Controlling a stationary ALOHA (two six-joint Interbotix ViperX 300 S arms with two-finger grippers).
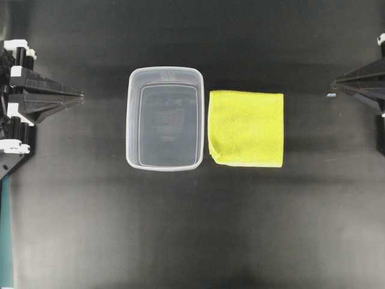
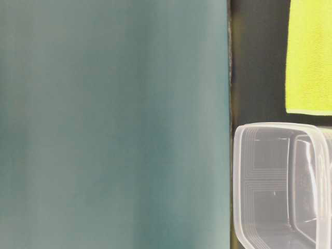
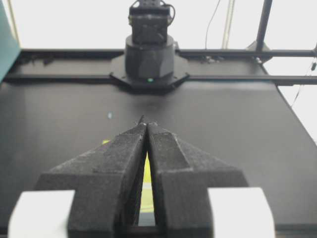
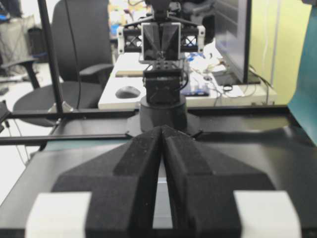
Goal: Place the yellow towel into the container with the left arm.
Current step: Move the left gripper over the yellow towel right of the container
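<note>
The yellow towel [image 1: 246,128] lies folded flat on the black table, just right of the clear container [image 1: 165,118], which stands empty at the table's middle. The towel [image 2: 309,57] and the container [image 2: 282,187] also show in the table-level view. My left gripper [image 1: 79,94] is shut and empty at the far left edge, well apart from the container. In the left wrist view its tips [image 3: 146,122] meet, with a sliver of the towel [image 3: 146,176] seen behind them. My right gripper [image 1: 331,89] is shut and empty at the far right, apart from the towel; its tips [image 4: 163,128] meet.
A teal panel [image 2: 114,124] fills most of the table-level view. The opposite arm's base [image 3: 148,54] stands at the far table edge. A chair and desk [image 4: 84,59] lie beyond the table frame.
</note>
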